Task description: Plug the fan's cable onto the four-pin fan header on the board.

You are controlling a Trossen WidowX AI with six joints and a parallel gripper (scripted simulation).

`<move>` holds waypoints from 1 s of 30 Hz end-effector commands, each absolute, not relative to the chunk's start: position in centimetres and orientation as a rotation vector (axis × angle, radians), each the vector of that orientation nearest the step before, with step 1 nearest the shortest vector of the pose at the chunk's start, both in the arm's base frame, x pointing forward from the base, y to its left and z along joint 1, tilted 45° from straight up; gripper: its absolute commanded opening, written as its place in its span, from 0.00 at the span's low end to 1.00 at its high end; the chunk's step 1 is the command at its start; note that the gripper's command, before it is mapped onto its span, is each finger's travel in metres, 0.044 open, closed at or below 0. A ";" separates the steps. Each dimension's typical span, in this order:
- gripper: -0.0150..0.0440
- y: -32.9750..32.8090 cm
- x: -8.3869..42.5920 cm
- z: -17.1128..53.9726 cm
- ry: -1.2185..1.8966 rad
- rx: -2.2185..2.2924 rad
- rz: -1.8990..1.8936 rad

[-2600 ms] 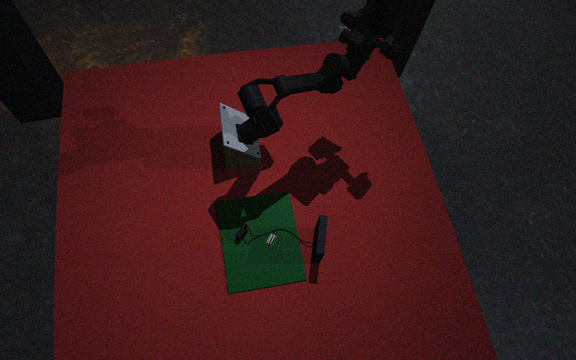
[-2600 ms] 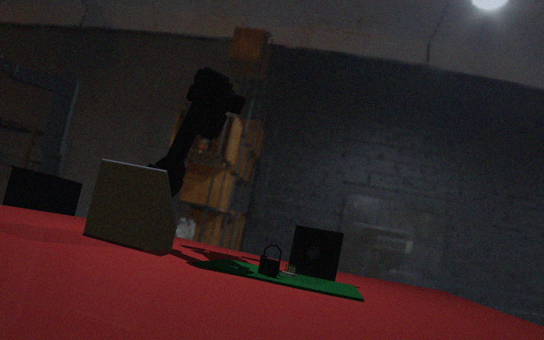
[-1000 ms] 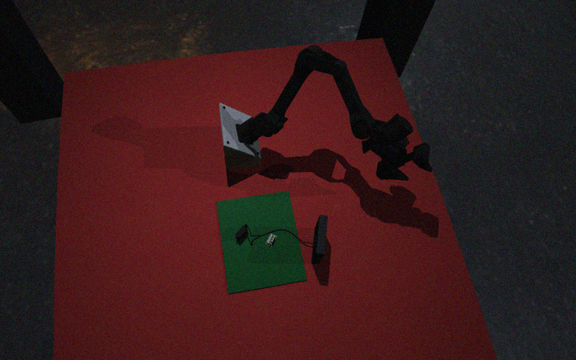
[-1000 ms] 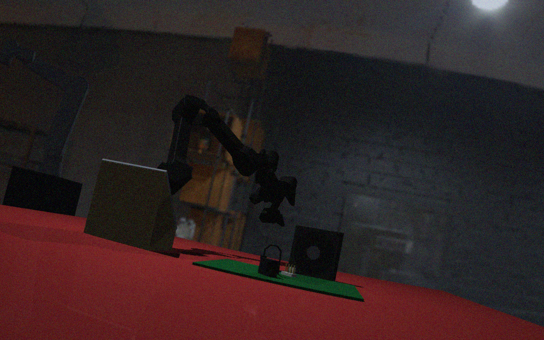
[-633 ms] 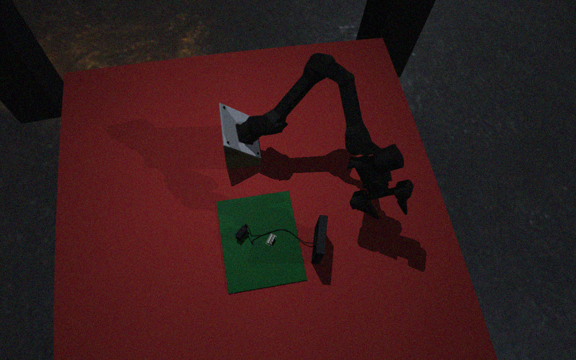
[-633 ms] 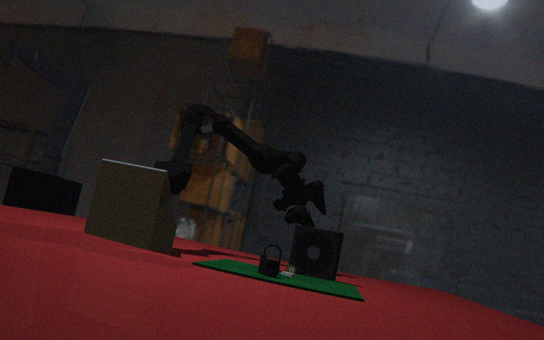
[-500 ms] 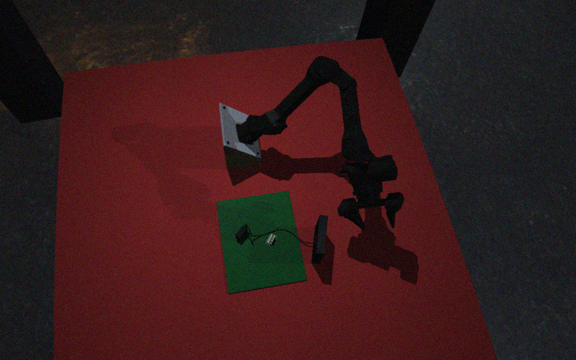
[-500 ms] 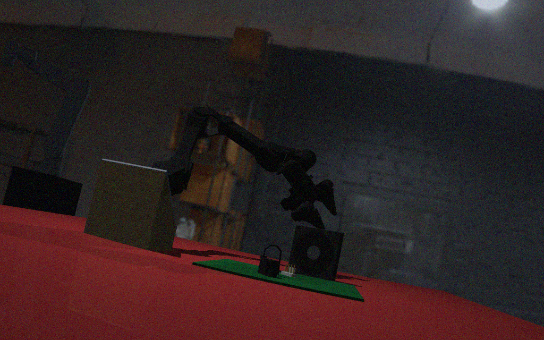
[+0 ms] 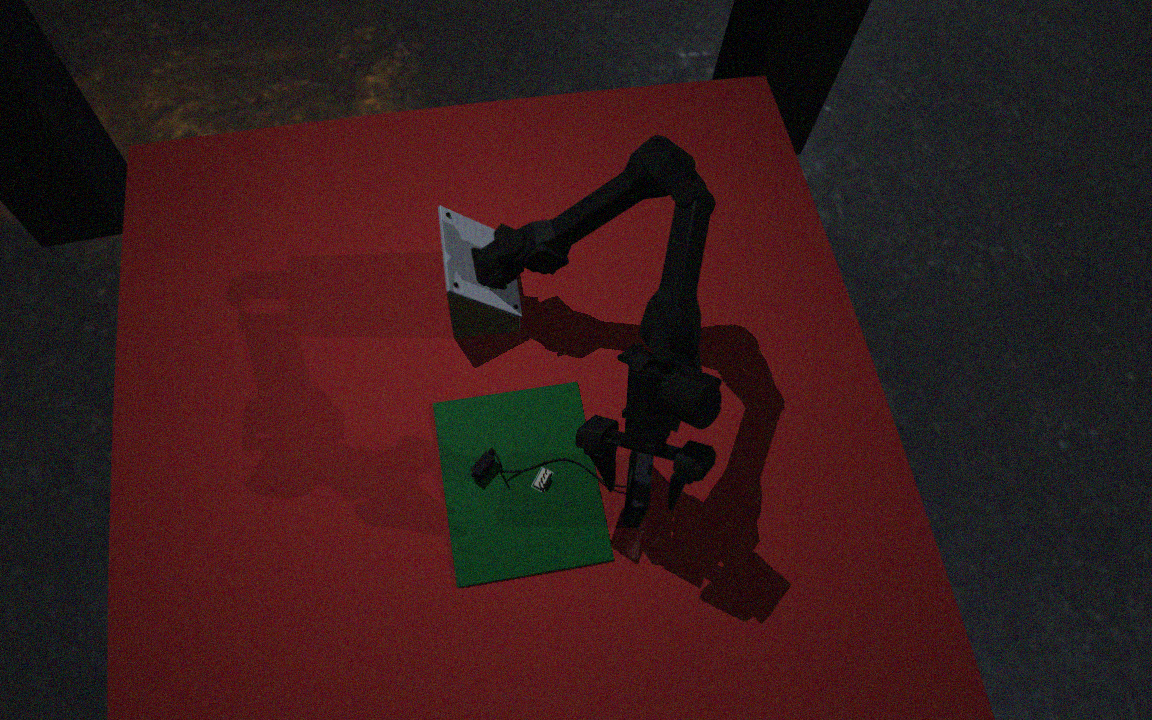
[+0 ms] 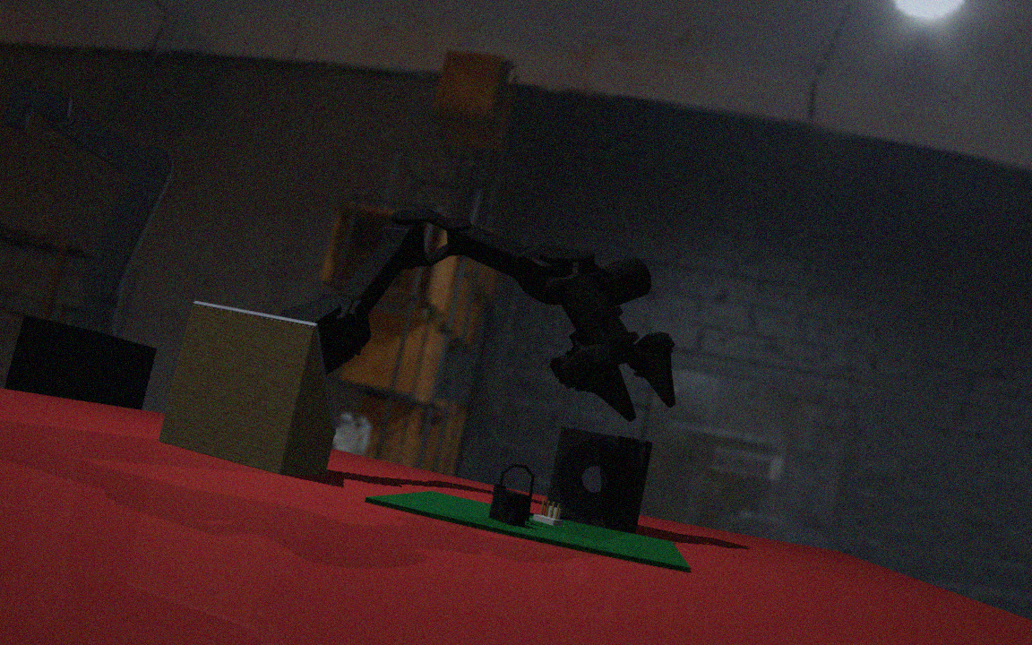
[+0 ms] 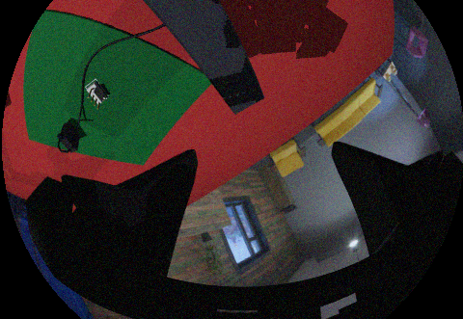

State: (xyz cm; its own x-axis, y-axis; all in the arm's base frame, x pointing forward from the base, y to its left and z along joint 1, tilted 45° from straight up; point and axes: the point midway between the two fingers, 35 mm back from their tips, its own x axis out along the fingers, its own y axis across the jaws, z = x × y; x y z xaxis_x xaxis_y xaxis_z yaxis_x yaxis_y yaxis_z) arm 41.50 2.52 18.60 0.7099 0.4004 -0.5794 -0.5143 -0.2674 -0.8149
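Note:
The black plug (image 9: 485,467) (image 10: 509,505) (image 11: 70,136) sits on the green board (image 9: 508,546) (image 10: 623,546) (image 11: 127,143), off the header. The white four-pin header (image 9: 541,480) (image 10: 549,520) (image 11: 97,92) is bare, its pins visible. The thin black cable (image 9: 565,460) (image 11: 96,52) curves past the header to the dark square fan (image 9: 640,483) (image 10: 620,509) (image 11: 207,49), which stands upright just off the board's edge. My gripper (image 9: 642,498) (image 10: 652,411) (image 11: 268,152) is wide open and empty. It hangs well above the table by the fan, away from the plug, and overlaps the fan in the top view.
The arm's base stands on a pale plate (image 9: 462,284) on top of a box (image 10: 231,392), behind the board. The red table (image 9: 294,608) (image 10: 183,561) (image 11: 299,88) carries all of it. The upright fan is the obstacle nearest below the gripper.

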 end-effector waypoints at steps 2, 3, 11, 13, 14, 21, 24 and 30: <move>1.00 -2.4 39.5 12.4 0.223 -1.625 1.061; 1.00 -3.3 38.8 11.1 0.241 -1.618 1.103; 1.00 -8.8 31.3 3.3 0.257 -1.448 1.419; 1.00 -9.3 29.7 2.3 0.233 -1.402 1.460; 1.00 -9.4 29.5 2.2 0.229 -1.395 1.465; 1.00 -9.4 29.5 2.2 0.228 -1.394 1.466; 1.00 -8.9 29.6 1.6 0.229 -1.394 1.466; 1.00 -5.2 30.0 -2.1 0.226 -1.393 1.465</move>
